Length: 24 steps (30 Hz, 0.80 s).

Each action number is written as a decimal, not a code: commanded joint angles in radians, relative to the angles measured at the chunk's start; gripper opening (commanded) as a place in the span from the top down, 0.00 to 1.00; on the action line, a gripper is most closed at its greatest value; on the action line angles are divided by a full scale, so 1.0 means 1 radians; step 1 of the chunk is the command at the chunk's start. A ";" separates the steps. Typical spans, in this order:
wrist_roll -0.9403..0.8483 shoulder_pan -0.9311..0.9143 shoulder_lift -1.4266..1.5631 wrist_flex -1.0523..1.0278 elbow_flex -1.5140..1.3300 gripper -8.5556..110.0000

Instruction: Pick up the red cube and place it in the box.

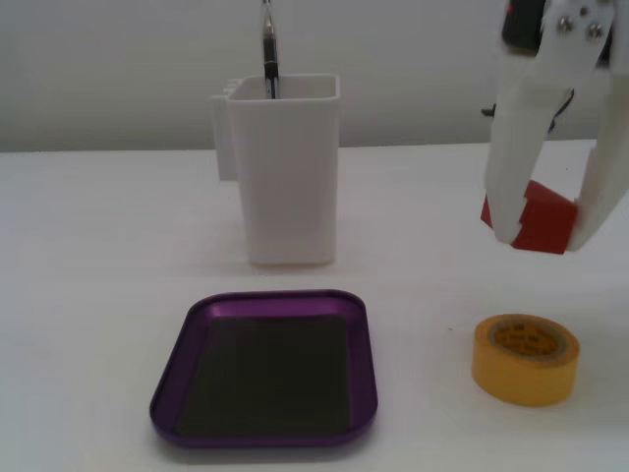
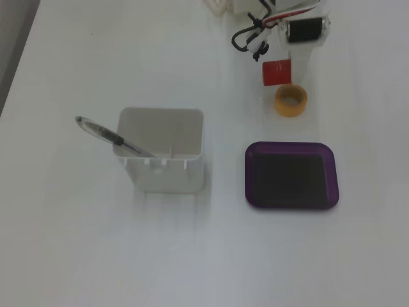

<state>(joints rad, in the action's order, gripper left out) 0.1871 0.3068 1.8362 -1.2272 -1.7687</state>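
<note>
Where the two white fingers [image 1: 516, 187] come down at the right of a fixed view, we find them closed on the red cube [image 1: 541, 218], one finger on each side of it. We place the gripper [image 1: 548, 236] there, and the cube appears clear of the table [image 1: 98, 226], though we cannot confirm the gap beneath it.

From the front, one corner of the cube faces the camera. From above [image 2: 276, 71], it reads as slightly longer than wide, its long axis running left to right in that view. The left finger covers part of its near face.

Taking the yellow tape roll [image 1: 525, 360] as landmark: the cube sits just behind it, toward the arm [image 2: 300, 29]; the purple box [image 1: 172, 393] lies in front of the roll and apart from it in the other fixed view [image 2: 291, 198]. The white container [image 2: 163, 160] stands well to the left of the roll there, holding a pen [image 2: 112, 135] that leans out over its rim.

We note the arm is cut off by the frame edge in both fixed views. Marks inside the roll's core are too blurred to read.
</note>
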 commanded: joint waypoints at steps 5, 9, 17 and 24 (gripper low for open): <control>0.061 -0.003 -0.189 -0.012 0.345 0.93; 0.067 -0.005 -0.336 -0.061 0.502 0.93; 0.067 -0.124 -0.574 -0.114 0.787 0.93; 0.067 -0.160 -0.698 -0.147 0.893 0.93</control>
<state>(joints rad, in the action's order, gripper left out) 0.2500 0.1457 1.1443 -1.3576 -0.9419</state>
